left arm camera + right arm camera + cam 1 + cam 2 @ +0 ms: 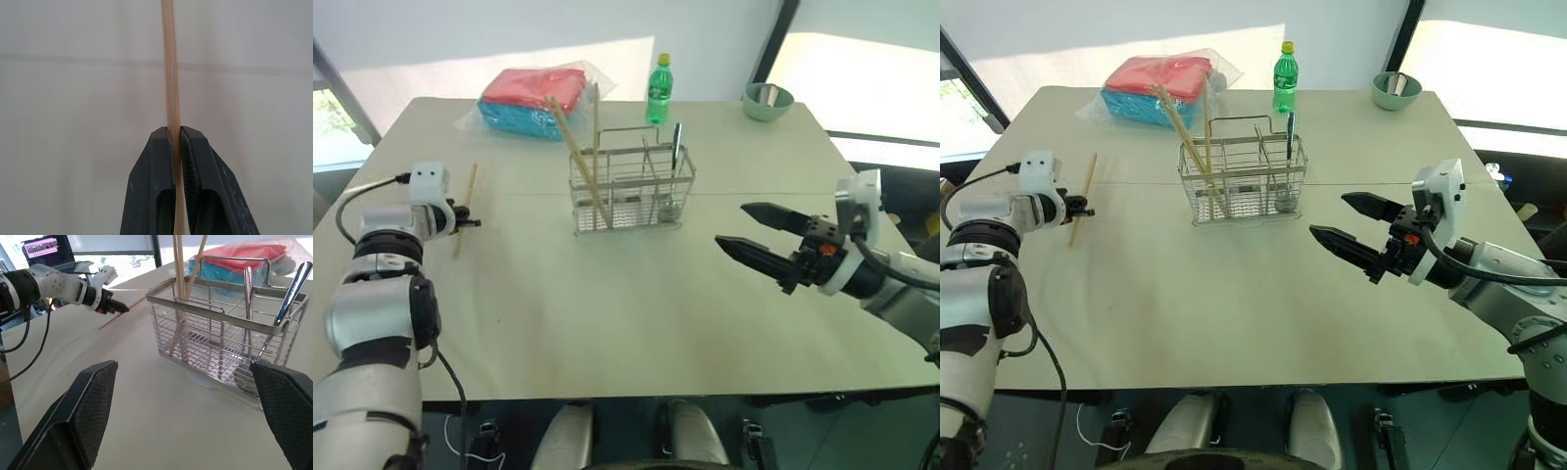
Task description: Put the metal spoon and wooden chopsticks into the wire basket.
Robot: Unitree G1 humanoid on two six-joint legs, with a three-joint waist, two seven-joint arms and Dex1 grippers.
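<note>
My left gripper (470, 222) is shut on a light wooden chopstick (466, 208) low over the left part of the table; in the left wrist view the stick (170, 88) runs straight out from between the closed fingers (159, 166). The wire basket (631, 186) stands mid-table. Other wooden chopsticks (576, 152) lean in its left compartment. The metal spoon (291, 291) stands handle-up in its right compartment. My right gripper (730, 225) hovers open and empty to the right of the basket, pointing toward it.
At the back of the table lie a plastic-wrapped red and blue cloth pack (533, 101), a green bottle (659, 90) and a green bowl (768, 101). A seam (509, 192) crosses the table under the basket. A laptop (46, 247) sits beyond the table's left side.
</note>
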